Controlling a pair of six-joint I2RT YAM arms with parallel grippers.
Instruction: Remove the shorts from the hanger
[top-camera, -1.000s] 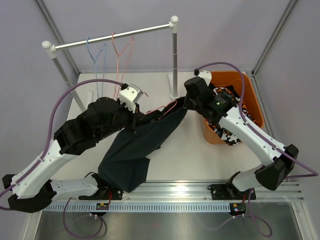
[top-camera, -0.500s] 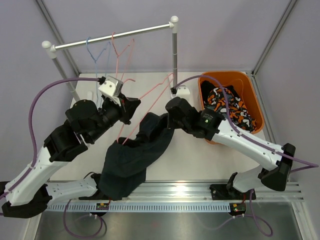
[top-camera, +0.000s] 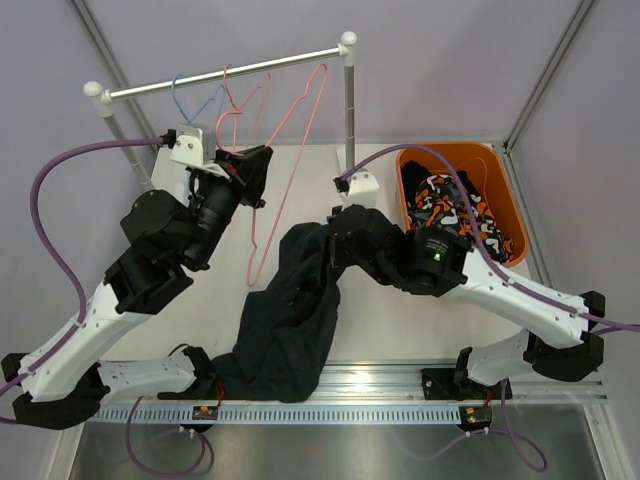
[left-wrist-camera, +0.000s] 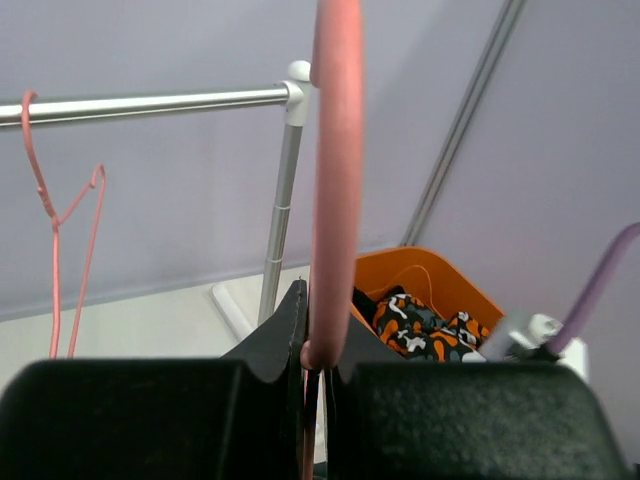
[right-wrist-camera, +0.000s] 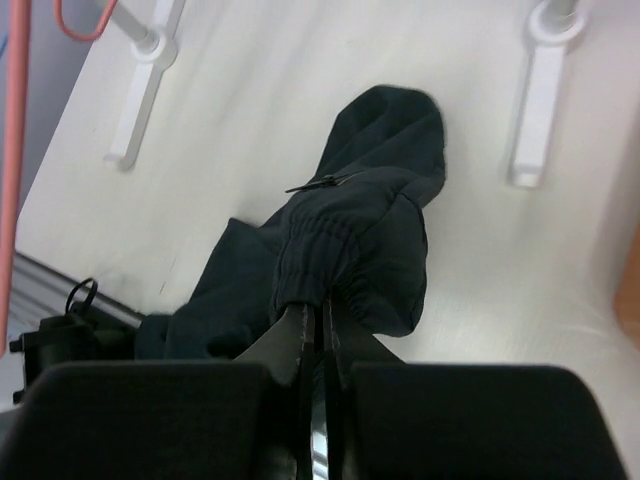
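Hanger (left-wrist-camera: 335, 180): pink and bare; a second ago it lay caught in the waistband between the two arms, and now it hangs clear of the cloth.
Left gripper (left-wrist-camera: 320, 368): clamped tight on the hanger wire; it has risen from well above the table (top-camera: 400, 310) to just under the rail (top-camera: 220, 77).
Shorts (top-camera: 290, 310): black, off the hanger, trailing from mid-table to the near edge.
Right gripper (right-wrist-camera: 322, 312): pinched shut on the shorts' waistband; it has drawn back from beside the bin (top-camera: 505, 200).
Camo shorts (top-camera: 450, 205): lying in the bin.
Meaning: this pair looks freed. The likely remainder is hooking the hanger on the rail and dropping the shorts in the bin.
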